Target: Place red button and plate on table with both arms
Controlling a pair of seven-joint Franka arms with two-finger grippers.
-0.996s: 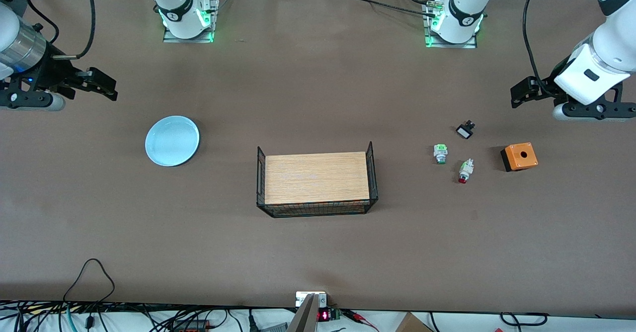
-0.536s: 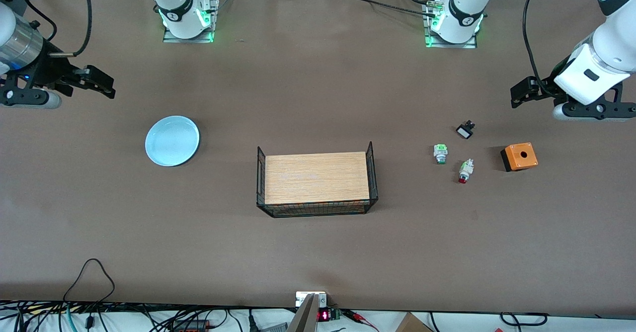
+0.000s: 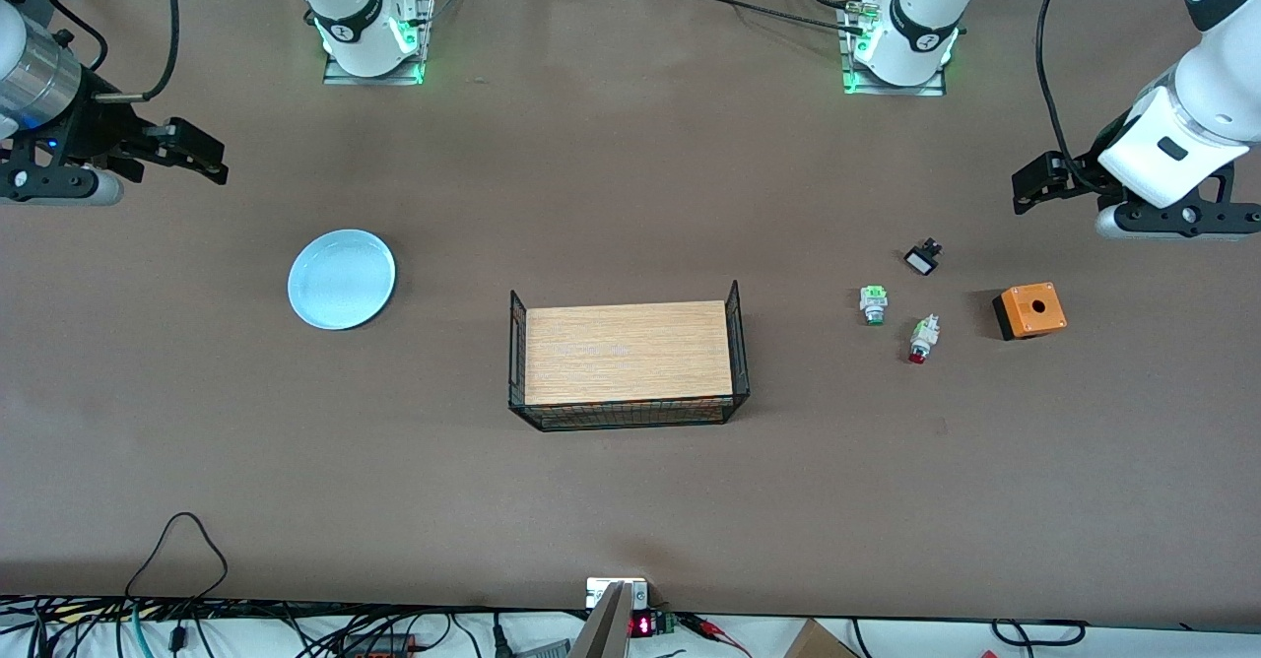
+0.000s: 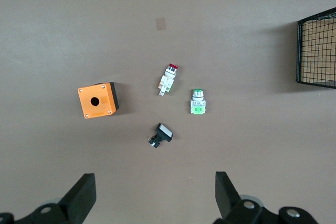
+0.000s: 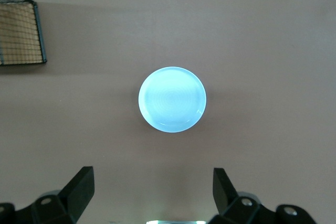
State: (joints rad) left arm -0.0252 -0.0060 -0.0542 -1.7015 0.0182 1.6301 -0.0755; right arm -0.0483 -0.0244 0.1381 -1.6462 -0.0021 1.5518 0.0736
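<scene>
The red button [image 3: 921,340] lies on its side on the brown table [image 3: 630,481] toward the left arm's end, beside a green-capped button [image 3: 873,304]; it also shows in the left wrist view [image 4: 168,78]. The pale-blue plate [image 3: 341,279] sits flat on the table toward the right arm's end, and shows in the right wrist view [image 5: 172,98]. My left gripper [image 3: 1029,185] is open and empty, up over bare table beside the buttons. My right gripper [image 3: 202,158] is open and empty, up over bare table beside the plate.
A light-wood board with black wire sides [image 3: 628,354] stands mid-table. An orange box [image 3: 1029,310] and a small black switch [image 3: 923,259] lie near the buttons. Cables run along the table's near edge [image 3: 177,540].
My right gripper has drifted a little away from the plate, toward the robots' bases and the table's end. The left arm and all objects have not moved.
</scene>
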